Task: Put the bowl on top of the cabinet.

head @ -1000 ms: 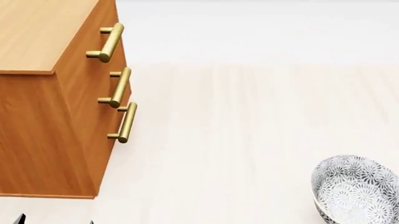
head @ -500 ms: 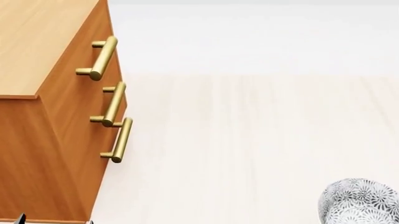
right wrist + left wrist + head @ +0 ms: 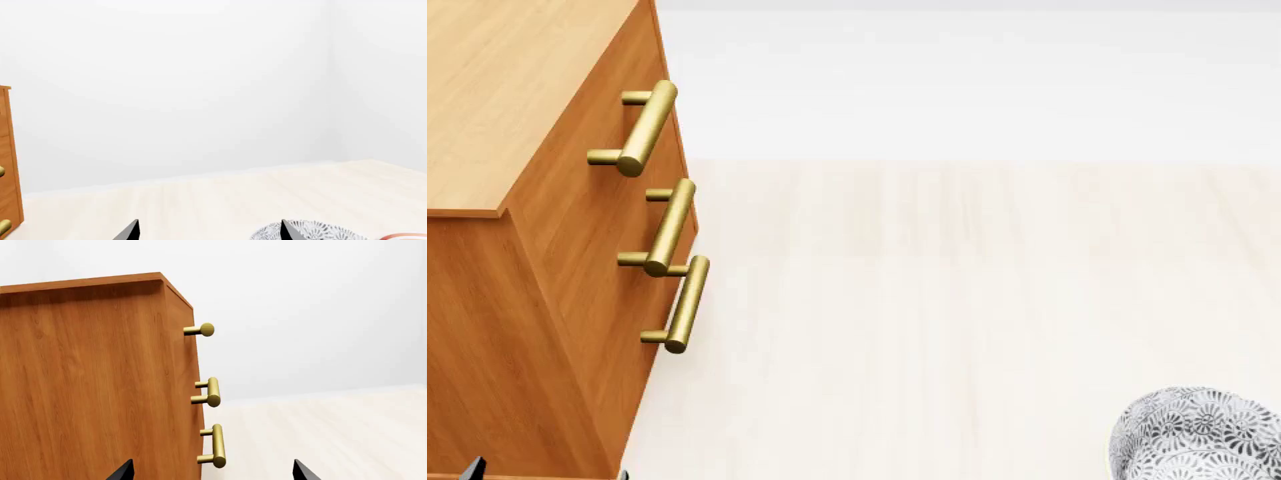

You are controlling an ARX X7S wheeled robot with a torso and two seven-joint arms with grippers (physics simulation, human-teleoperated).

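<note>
The orange-brown cabinet (image 3: 554,290) fills the left of the head view, its lighter wood top (image 3: 507,100) bare and three brass handles (image 3: 667,228) on its front. The patterned bowl (image 3: 1201,440) sits on the pale floor at the lower right, partly cut off by the frame edge. My left gripper (image 3: 212,475) is open in front of the cabinet (image 3: 87,390), level with its lowest handle, with nothing between its fingertips. My right gripper (image 3: 209,234) is also open and empty; the bowl (image 3: 313,231) lies low beyond one fingertip.
Pale wood floor stretches from the cabinet to a white wall. A red-ringed plate edge (image 3: 407,236) shows beside the bowl. The cabinet's front corner (image 3: 7,160) appears at the edge of the right wrist view.
In the head view the cabinet has slid downward and slightly left and the bowl downward and slightly right since a second ago; the bowl is now more cut off. Little has shifted in the last half second.
</note>
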